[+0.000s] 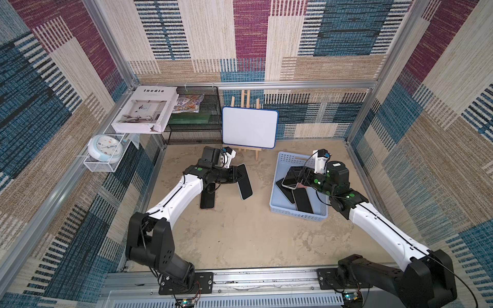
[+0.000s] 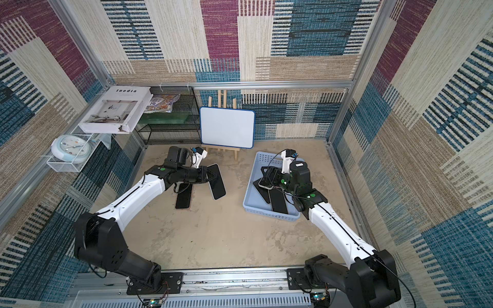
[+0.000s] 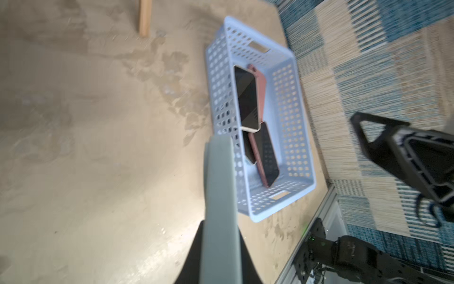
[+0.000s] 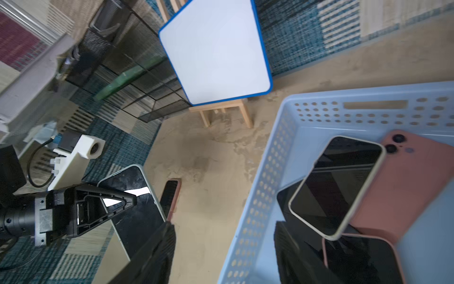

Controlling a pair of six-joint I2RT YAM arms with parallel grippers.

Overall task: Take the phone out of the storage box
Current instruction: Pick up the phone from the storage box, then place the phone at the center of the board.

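Phone (image 1: 245, 186) clamped in left jaws; right arm (image 1: 373, 213) bent over storage box (image 1: 293, 214).

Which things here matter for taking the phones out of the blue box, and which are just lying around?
Job: storage box, phones inside, held phone, left gripper, right gripper, phone on table.
Clutter: whiteboard, easel, mesh rack, book, clock, wire basket.

In both top views the whole surface (image 1: 240, 240) was overlooked steeply from high above its near edge. The storage box (image 3: 290, 123) was viewed from across the surface by the left wrist camera and closely by the right.
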